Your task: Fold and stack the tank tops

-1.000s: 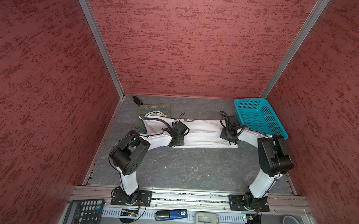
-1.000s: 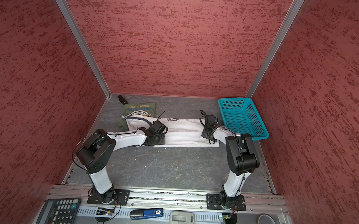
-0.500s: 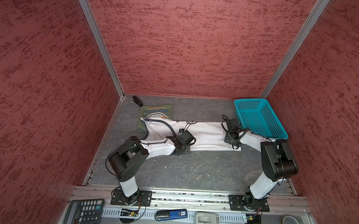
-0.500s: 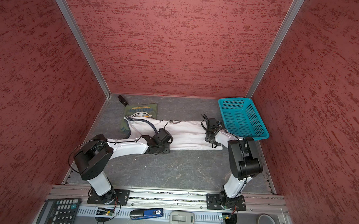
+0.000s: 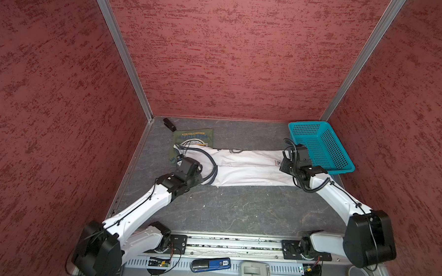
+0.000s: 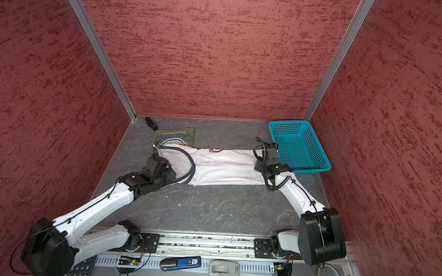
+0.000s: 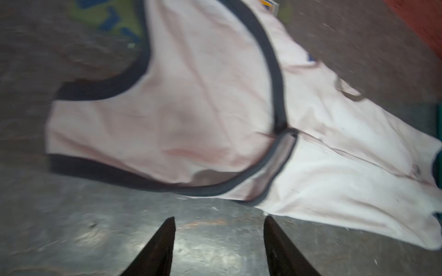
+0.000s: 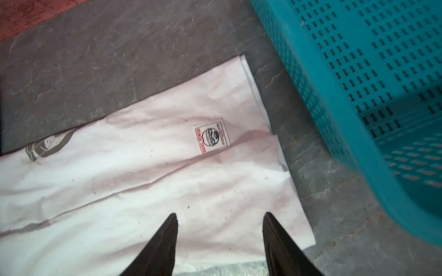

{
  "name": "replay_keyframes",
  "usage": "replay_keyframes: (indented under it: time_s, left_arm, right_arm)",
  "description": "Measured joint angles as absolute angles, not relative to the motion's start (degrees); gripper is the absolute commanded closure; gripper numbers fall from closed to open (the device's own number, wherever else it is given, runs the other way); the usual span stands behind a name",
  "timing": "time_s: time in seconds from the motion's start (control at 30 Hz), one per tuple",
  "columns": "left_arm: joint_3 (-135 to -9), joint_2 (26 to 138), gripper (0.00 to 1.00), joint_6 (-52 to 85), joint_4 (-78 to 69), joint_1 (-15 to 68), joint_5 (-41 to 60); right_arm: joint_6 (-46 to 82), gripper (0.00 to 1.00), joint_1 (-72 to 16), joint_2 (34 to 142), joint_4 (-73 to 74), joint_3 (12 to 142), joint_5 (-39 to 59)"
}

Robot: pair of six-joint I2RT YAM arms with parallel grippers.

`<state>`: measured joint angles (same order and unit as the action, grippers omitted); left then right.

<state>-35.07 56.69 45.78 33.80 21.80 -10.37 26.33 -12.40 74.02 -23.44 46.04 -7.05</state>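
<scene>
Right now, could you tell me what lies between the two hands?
The white sleeveless cloth tank top stretches between left hand and right hand, in both top views.

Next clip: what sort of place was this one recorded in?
Most likely a purpose-built robot test booth, not a home: red textured wall panels joined by aluminium corner posts, a grey mat floor, and two arms bolted to a metal rail at the front edge.

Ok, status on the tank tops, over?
Left tool, right tool open, empty. White cloth tank top part-folded, flat; olive green one folded behind. Turquoise mesh basket near right tool.
</scene>
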Motion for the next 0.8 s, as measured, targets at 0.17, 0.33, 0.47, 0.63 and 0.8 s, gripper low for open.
replay_keyframes:
  time_s: [0.17, 0.33, 0.47, 0.63, 0.8]
  left_arm:
    - [-27.1, 50.4, 0.4, 47.0, 33.5, 6.9, -6.2]
    - [-24.7, 56.5, 0.43, 47.8, 28.4, -1.8, -0.5]
    - [-24.6, 63.4, 0.5, 48.1, 23.2, -3.6, 2.4]
    - [-26.0, 69.3, 0.65, 48.2, 16.2, -4.3, 3.7]
    - [-27.4, 74.1, 0.89, 48.0, 12.3, -5.1, 4.7]
  right_arm:
    - [26.3, 0.41, -12.6, 73.4, -23.4, 42.0, -4.4]
    - [26.3, 0.4, -12.7, 73.4, -23.2, 41.6, -3.0]
    - [26.3, 0.4, -12.7, 73.3, -22.5, 41.6, -2.3]
    - [26.4, 0.39, -12.7, 73.3, -22.0, 41.6, -1.5]
    - [26.3, 0.39, -12.7, 73.3, -21.8, 41.6, -1.5]
